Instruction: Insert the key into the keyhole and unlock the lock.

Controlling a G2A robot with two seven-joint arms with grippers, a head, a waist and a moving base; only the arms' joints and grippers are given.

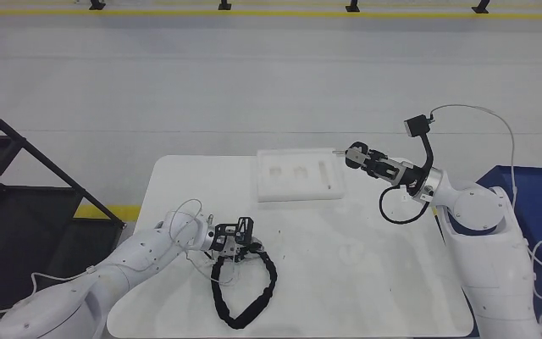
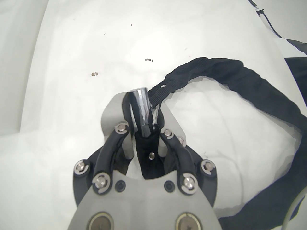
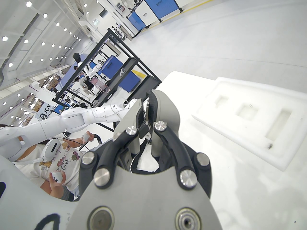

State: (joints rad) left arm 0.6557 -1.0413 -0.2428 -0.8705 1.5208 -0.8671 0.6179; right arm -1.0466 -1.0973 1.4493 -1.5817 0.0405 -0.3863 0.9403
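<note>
Left gripper [image 2: 141, 105]: the fingers [image 2: 112, 116] are closing around the shiny lock cylinder [image 2: 141, 118], not yet clamped on it, one on each side. The cylinder's metal end pokes out just past the fingertips. A black fabric-sleeved chain [image 2: 239, 72] leaves the cylinder beside one finger. It lies in a loop on the white table [image 1: 381, 280], curling back toward my left arm. From above I see this gripper low over the near left part of the table.

Right gripper [image 3: 146, 105]: the fingers [image 3: 165, 113] are nearly together, pinching a small dark piece that I take for the key [image 1: 340, 152]. I cannot make out its shape between the pads. From above, a thin metal sliver sticks out past the fingertips, at the right end of the white foam tray [image 1: 271, 193]. The tray has three recesses and sits toward the far side of the table.

Key and lock cylinder are well apart.
</note>
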